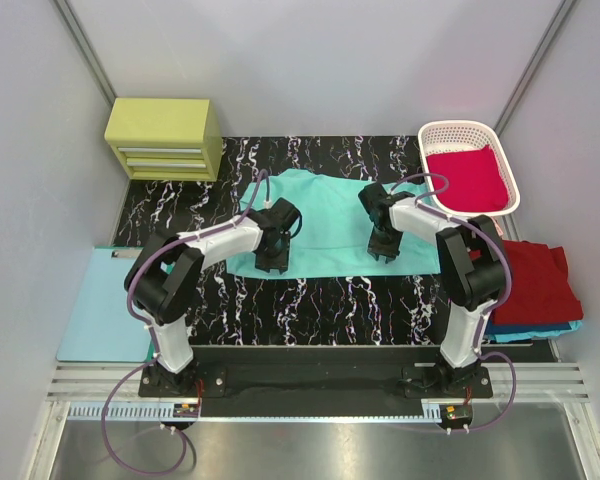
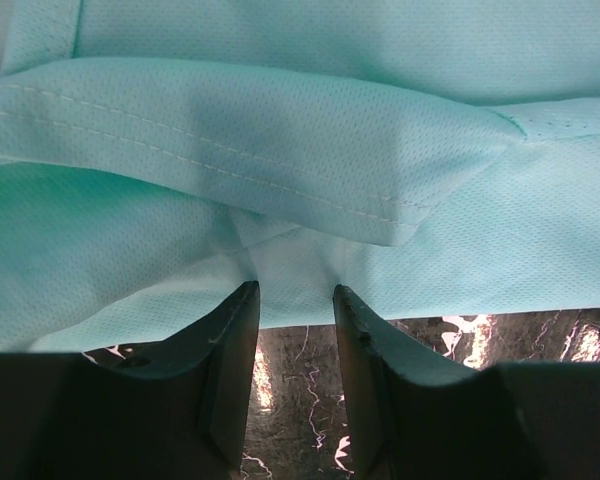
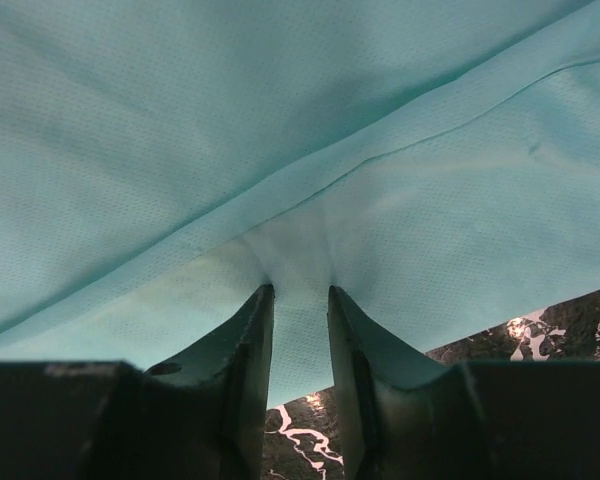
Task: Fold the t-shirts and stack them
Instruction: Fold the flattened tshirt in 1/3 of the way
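The left claw (image 1: 274, 258) and right claw (image 1: 383, 250) are each part open over the near edge of the mint-teal t-shirt (image 1: 330, 222), which is lying spread on the desk (image 1: 310, 310). A white basket (image 1: 462, 127) and a dark red t-shirt (image 1: 536, 285) are sitting to its right.

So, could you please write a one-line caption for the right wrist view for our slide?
Right tool part open over the edge of the mint-teal t-shirt, black marbled table visible below.

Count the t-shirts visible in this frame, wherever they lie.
4. The mint-teal shirt is spread at centre; the crimson shirt lies in the white basket; the dark red shirt sits on the blue shirt at the right. More may be hidden underneath.
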{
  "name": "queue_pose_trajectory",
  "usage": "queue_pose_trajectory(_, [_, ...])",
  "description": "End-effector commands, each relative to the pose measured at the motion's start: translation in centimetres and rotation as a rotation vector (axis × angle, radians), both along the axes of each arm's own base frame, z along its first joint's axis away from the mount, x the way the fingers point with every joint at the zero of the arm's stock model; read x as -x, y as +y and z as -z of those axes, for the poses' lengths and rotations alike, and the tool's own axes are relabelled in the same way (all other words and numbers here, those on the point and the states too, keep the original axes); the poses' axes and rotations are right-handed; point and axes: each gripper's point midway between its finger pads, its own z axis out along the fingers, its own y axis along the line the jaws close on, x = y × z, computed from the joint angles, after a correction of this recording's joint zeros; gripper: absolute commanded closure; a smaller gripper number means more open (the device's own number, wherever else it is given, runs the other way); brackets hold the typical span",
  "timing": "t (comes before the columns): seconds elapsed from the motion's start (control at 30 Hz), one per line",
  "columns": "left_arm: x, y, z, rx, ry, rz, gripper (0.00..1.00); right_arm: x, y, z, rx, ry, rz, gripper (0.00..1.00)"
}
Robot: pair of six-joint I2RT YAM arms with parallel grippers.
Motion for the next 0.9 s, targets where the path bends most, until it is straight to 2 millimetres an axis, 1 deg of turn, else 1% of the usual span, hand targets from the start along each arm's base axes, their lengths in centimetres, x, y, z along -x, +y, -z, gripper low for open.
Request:
queue_pose_trajectory(0.0, [-2.5, -0.5, -4.0, 0.031, -0.114, -0.019, 0.59, 0.2, 0.5, 0.5, -0.014, 0.045, -0.032, 0.62])
queue_pose_trajectory(0.07, [-2.9, -0.3, -4.7, 0.024, -0.130, -0.023, 0.59, 0.3, 0.4, 0.5, -0.014, 0.046, -0.033, 0.62])
queue_pose_trajectory(0.1, [-3.4, -0.5, -5.4, 0.034, -0.149, -0.026, 0.59, 0.3, 0.4, 0.4, -0.010, 0.042, -0.035, 0.62])
queue_pose_trajectory(0.17, [-3.8, -0.6, -6.1, 0.038, -0.166, -0.027, 0.58, 0.2, 0.3, 0.0, -0.010, 0.026, -0.036, 0.62])
queue_pose_trajectory(0.3, [-4.9, -0.7, -5.9, 0.020, -0.166, -0.033, 0.58, 0.1, 0.1, -0.4, -0.003, 0.016, -0.047, 0.62])
queue_pose_trajectory(0.33, [-5.1, -0.4, -5.2, -0.001, -0.156, -0.038, 0.58, 0.1, 0.1, -0.5, -0.004, 0.013, -0.047, 0.62])
queue_pose_trajectory(0.43, [-5.4, -0.1, -4.0, -0.009, -0.125, -0.051, 0.59, 0.3, 0.0, -0.7, -0.004, 0.007, -0.050, 0.62])
queue_pose_trajectory(0.5, [-5.4, 0.2, -4.0, -0.007, -0.119, -0.062, 0.59, 0.3, -0.3, -1.1, 0.003, -0.008, -0.050, 0.62])
queue_pose_trajectory(0.53, [-5.4, 0.3, -4.8, 0.000, -0.135, -0.067, 0.59, 0.3, -0.3, -1.5, 0.000, -0.022, -0.050, 0.62])
queue_pose_trajectory(0.57, [-5.1, 0.8, -4.7, -0.012, -0.138, -0.074, 0.58, 0.5, -0.4, -1.5, 0.000, -0.020, -0.050, 0.62])
queue_pose_trajectory(0.63, [-5.5, 1.8, -5.1, -0.043, -0.172, -0.092, 0.55, 0.5, -0.3, -1.8, -0.008, -0.033, -0.051, 0.62])
queue_pose_trajectory(0.67, [-5.8, 2.6, -4.8, -0.056, -0.168, -0.109, 0.54, 0.5, -0.2, -1.8, -0.018, -0.037, -0.051, 0.62])
queue_pose_trajectory(0.73, [-6.1, 3.4, -4.2, -0.056, -0.147, -0.133, 0.54, 0.5, 0.0, -2.0, -0.029, -0.044, -0.054, 0.62])
queue_pose_trajectory(0.77, [-6.8, 4.1, -4.3, -0.053, -0.149, -0.161, 0.54, 0.5, 0.0, -2.1, -0.032, -0.046, -0.052, 0.62])
queue_pose_trajectory(0.83, [-7.7, 4.3, -4.5, -0.043, -0.160, -0.172, 0.54, 0.5, 0.0, -2.3, -0.032, -0.051, -0.053, 0.62])
queue_pose_trajectory(0.87, [-8.0, 4.6, -4.1, -0.047, -0.154, -0.180, 0.53, 0.5, 0.0, -2.4, -0.033, -0.055, -0.053, 0.62])
